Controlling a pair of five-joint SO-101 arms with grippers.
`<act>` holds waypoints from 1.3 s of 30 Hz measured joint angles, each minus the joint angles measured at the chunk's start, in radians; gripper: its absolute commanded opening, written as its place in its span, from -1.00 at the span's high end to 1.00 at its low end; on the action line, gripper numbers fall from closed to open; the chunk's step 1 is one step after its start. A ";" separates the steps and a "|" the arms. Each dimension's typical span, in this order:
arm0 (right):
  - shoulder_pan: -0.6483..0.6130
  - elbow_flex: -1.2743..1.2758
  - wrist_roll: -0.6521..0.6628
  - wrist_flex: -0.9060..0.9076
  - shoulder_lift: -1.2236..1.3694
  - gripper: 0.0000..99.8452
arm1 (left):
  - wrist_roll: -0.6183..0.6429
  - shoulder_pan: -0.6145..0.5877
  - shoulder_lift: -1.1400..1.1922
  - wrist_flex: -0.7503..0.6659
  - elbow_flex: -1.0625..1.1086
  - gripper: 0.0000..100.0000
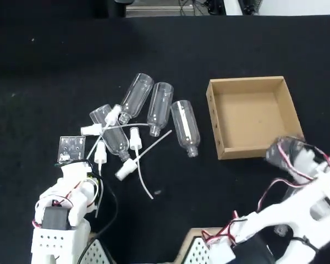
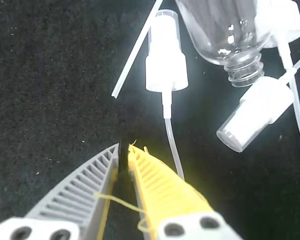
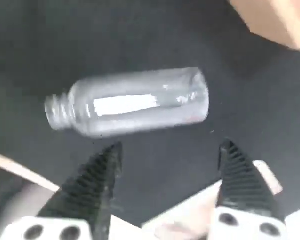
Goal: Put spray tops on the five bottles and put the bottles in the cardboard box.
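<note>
Several clear bottles lie uncapped left of the cardboard box [image 1: 252,116]: one [image 1: 136,95], a second [image 1: 160,104] and a third [image 1: 185,127] side by side, another [image 1: 111,132] among loose white spray tops [image 1: 100,154] with thin tubes. My left gripper [image 2: 124,150] is shut with nothing in it, its tips just short of a spray top [image 2: 165,60] whose tube runs along the yellow finger; a bottle neck [image 2: 242,67] and a second spray top [image 2: 255,112] lie beside it. My right gripper [image 3: 171,147] hangs open above a lying bottle [image 3: 127,107] near the box corner [image 3: 272,20].
A small grey square plate [image 1: 71,148] is mounted on the left gripper. The left arm [image 1: 63,209] sits at the near left, the right arm [image 1: 302,198] at the near right just in front of the box. Black cloth covers the table.
</note>
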 measured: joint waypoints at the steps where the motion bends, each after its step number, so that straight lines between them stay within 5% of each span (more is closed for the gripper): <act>1: 0.025 0.009 0.118 -0.028 0.000 0.46 | 0.000 0.000 0.000 0.000 0.000 0.94; 5: 0.083 0.127 0.480 -0.173 0.000 0.46 | 0.000 0.000 0.000 0.000 0.000 0.94; 11: 0.074 0.285 0.585 -0.341 0.000 0.46 | 0.000 0.000 0.000 0.000 0.000 0.94; 22: -0.006 0.385 0.580 -0.370 -0.011 0.46 | 0.000 0.000 0.000 0.000 0.000 0.94; 32: -0.109 0.454 0.344 -0.373 -0.011 0.48 | 0.000 0.000 0.000 0.000 0.000 0.94; 37: -0.112 0.517 0.313 -0.373 -0.011 0.94 | 0.000 0.000 0.000 0.000 0.000 0.94; 39: -0.114 0.519 0.293 -0.373 -0.011 0.93 | 0.000 0.000 0.000 0.000 0.000 0.94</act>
